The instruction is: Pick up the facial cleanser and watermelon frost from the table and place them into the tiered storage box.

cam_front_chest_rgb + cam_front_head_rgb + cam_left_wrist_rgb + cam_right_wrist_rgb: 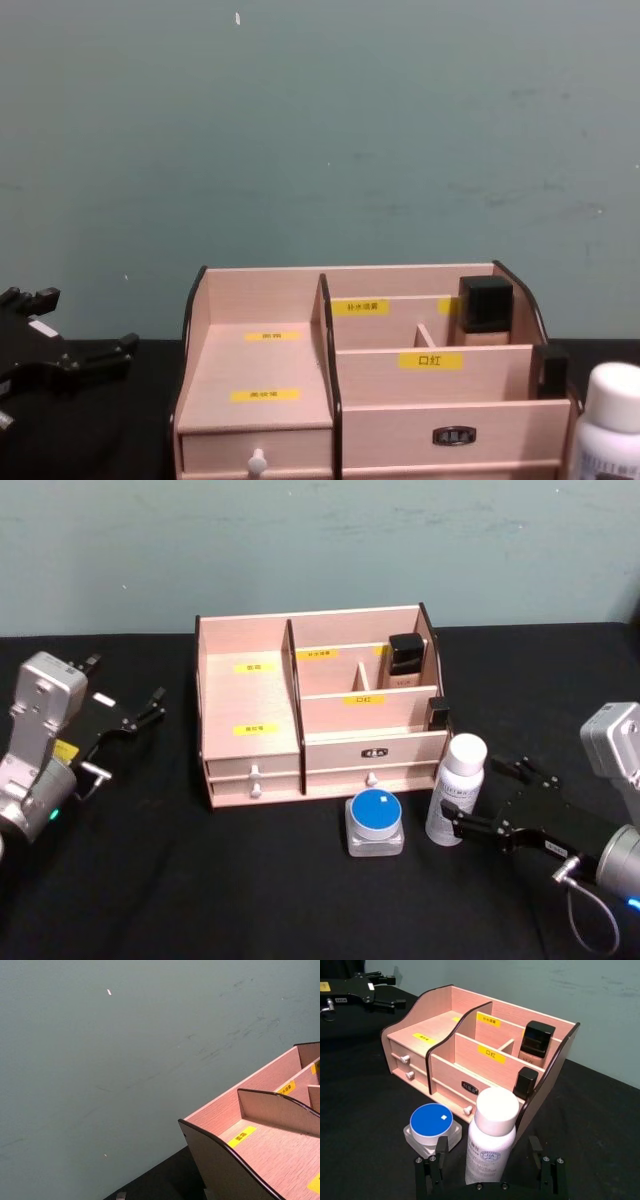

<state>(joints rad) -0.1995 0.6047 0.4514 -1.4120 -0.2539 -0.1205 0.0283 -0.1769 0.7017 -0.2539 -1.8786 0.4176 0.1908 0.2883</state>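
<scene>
Head view puts the right pincer [474, 792] at lower right, spread open with its fingers flanking the white bottle [455, 790]. I cannot tell whether they touch it. The bottle stands on the counter [230, 900] just beside the right front corner of the tiered storage box [245, 640]. A blue-lidded jar [375, 820] sits before the drawers. The left pincer [125, 688] hangs open at the left edge, well apart from the box. Chest view cuts the bottle off at lower right.

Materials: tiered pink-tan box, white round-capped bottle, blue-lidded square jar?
Tiered storage box: likely wood board, matte, grain visible. White bottle, flanked by the open right gripper: probably plastic, slight sheen. Blue-lidded jar: translucent base, glass or acrylic. Left gripper idle at left.
</scene>
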